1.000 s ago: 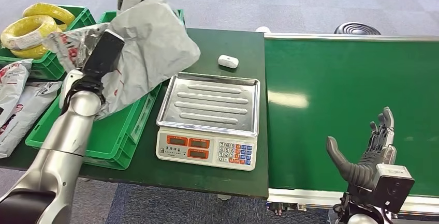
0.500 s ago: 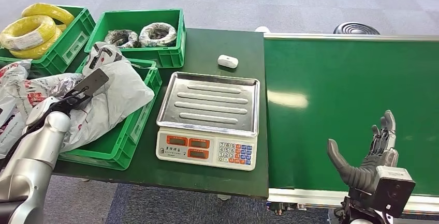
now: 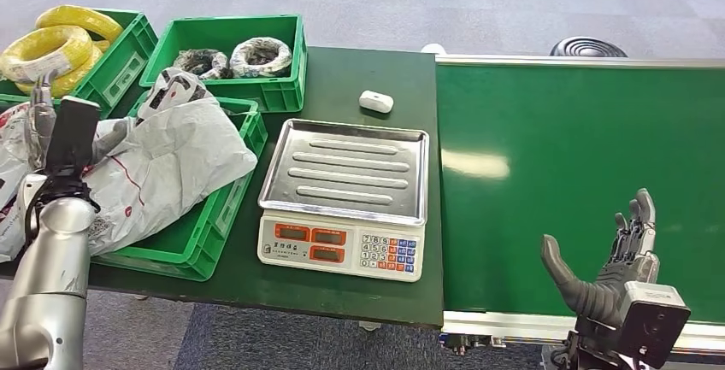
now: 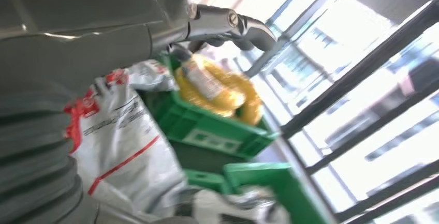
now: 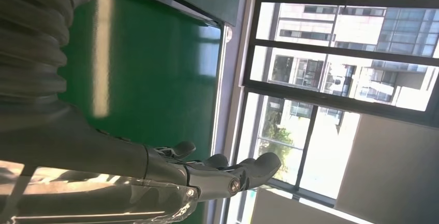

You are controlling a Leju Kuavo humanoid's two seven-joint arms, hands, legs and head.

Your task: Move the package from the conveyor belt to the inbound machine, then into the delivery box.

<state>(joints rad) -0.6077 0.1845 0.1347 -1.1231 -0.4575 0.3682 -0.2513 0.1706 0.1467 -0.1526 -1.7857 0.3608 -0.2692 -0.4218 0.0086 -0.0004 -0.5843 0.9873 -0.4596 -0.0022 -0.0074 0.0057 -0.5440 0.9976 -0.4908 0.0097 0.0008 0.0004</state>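
Package (image 3: 167,161) lengthwise across green bin (image 3: 209,233)

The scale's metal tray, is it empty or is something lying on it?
Empty. The scale's metal tray shows bare ribbed steel; the grey package lies in the green bin beside it.

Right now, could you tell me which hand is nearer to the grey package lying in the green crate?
Left. The left hand is raised beside the grey package, at its edge; the right hand hovers over the conveyor belt, beyond the scale.
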